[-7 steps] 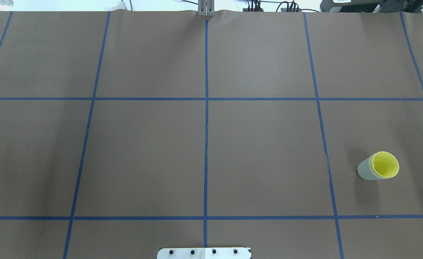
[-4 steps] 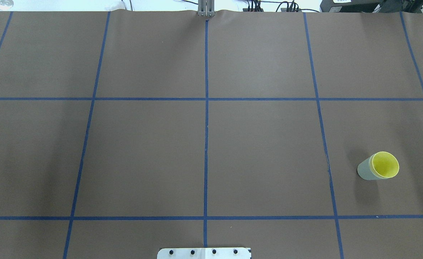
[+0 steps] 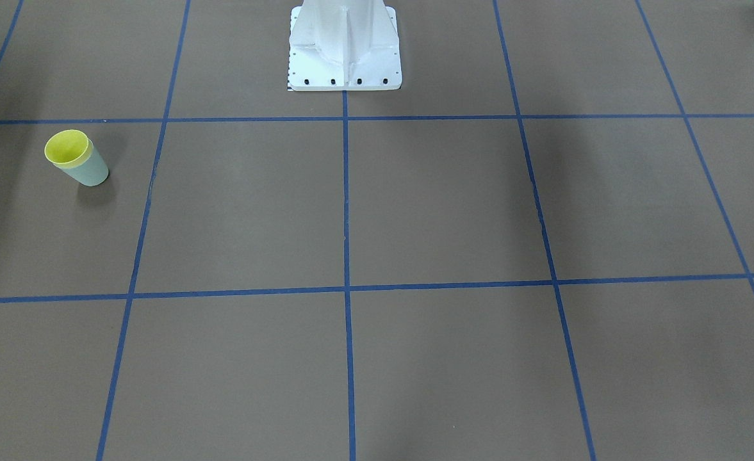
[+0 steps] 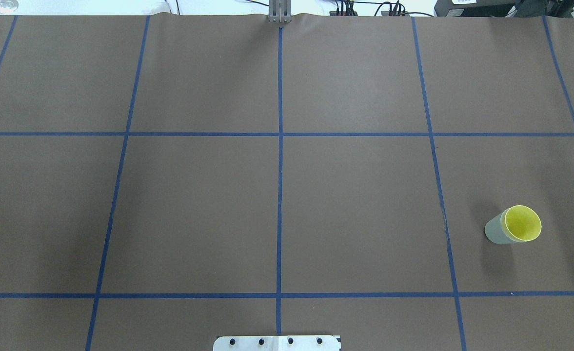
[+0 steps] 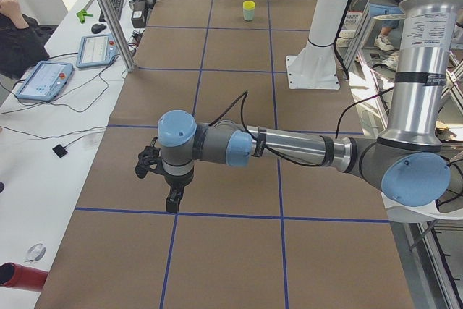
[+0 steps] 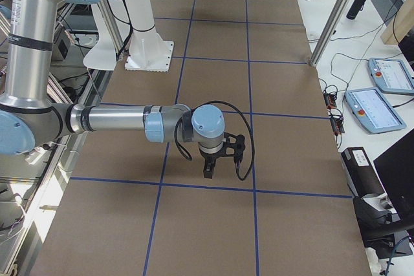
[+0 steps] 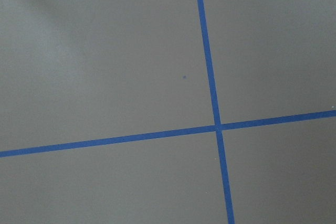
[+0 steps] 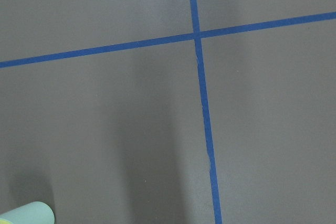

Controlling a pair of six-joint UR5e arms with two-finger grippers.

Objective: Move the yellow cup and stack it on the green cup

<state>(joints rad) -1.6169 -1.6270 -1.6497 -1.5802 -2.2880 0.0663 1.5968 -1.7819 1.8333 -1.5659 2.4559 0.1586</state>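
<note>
The yellow cup point(image 4: 523, 223) sits nested inside the green cup point(image 4: 494, 235), upright at the table's right side; only its rim and inside show. The pair also shows in the front-facing view point(image 3: 67, 147) and far off in the exterior left view point(image 5: 249, 9). The green cup's edge point(image 8: 29, 213) shows at the bottom left of the right wrist view. My left gripper point(image 5: 172, 204) shows only in the exterior left view and my right gripper point(image 6: 208, 171) only in the exterior right view. Both hang above the table, away from the cups. I cannot tell whether they are open or shut.
The brown table cover carries a blue tape grid. The robot's white base point(image 3: 344, 45) stands at the middle of the near edge. A side desk holds tablets point(image 5: 43, 77) and cables, with metal posts point(image 6: 336, 14) between it and the table.
</note>
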